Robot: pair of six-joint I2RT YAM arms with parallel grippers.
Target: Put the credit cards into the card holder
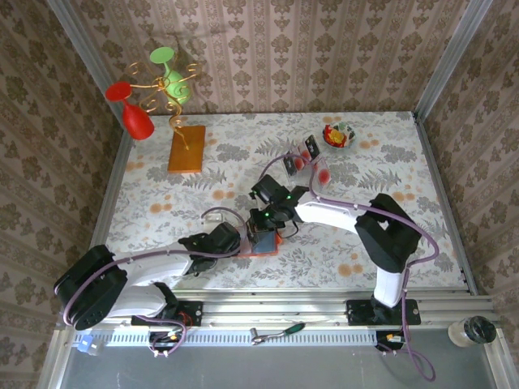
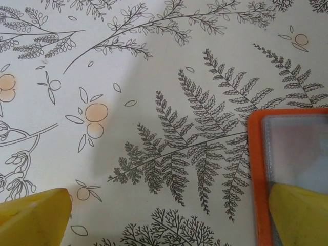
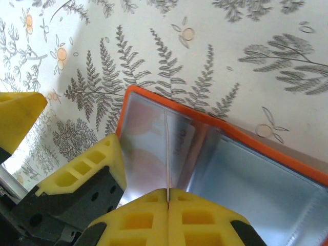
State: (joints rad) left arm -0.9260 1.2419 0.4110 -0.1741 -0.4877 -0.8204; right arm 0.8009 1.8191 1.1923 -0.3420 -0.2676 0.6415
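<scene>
A credit card (image 3: 167, 148) is pinched by the right fingers (image 3: 200, 218) above the open card holder (image 3: 256, 169); the left fingers (image 2: 33, 215) are spread.

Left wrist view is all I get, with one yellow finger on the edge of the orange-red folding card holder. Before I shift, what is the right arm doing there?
Observer: The right gripper is shut on a thin credit card, seen edge-on, over the orange-red card holder.
Operator: Is the holder open?
Observer: Yes, its grey-blue inside shows on both sides of the card.
Operator: Any cards left?
Observer: Black and pinkish cards lie farther out, near a small patterned bowl.
</scene>
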